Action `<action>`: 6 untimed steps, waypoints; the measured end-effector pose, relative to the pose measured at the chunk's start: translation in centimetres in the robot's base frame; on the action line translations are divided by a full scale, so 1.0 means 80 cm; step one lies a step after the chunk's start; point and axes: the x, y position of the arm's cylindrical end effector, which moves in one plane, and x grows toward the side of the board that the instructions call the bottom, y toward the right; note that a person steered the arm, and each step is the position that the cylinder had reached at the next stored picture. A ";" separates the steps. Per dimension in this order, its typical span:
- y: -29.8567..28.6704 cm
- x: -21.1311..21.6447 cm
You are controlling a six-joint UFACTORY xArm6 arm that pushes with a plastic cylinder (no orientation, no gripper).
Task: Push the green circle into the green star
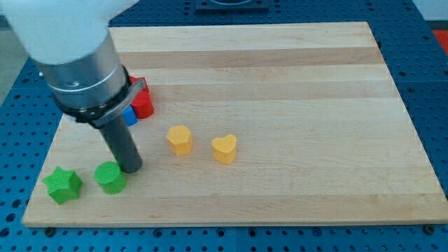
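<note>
The green circle [110, 178] lies near the view's bottom left of the wooden board [294, 105]. The green star [63, 185] lies just to its left, with a small gap between them. My tip [132, 169] rests on the board right next to the green circle's upper right side, touching or nearly touching it. The rod rises from there up to the large grey arm body at the view's top left.
A red block [143, 103] and a blue block [130, 115] sit partly hidden behind the arm. A yellow block [180, 139] and a yellow heart [225, 148] lie to the right of my tip. The board's bottom edge is close below the green blocks.
</note>
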 end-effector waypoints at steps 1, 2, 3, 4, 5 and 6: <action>-0.020 0.005; -0.017 0.007; -0.004 0.007; 0.023 0.007; 0.030 0.014; 0.033 0.017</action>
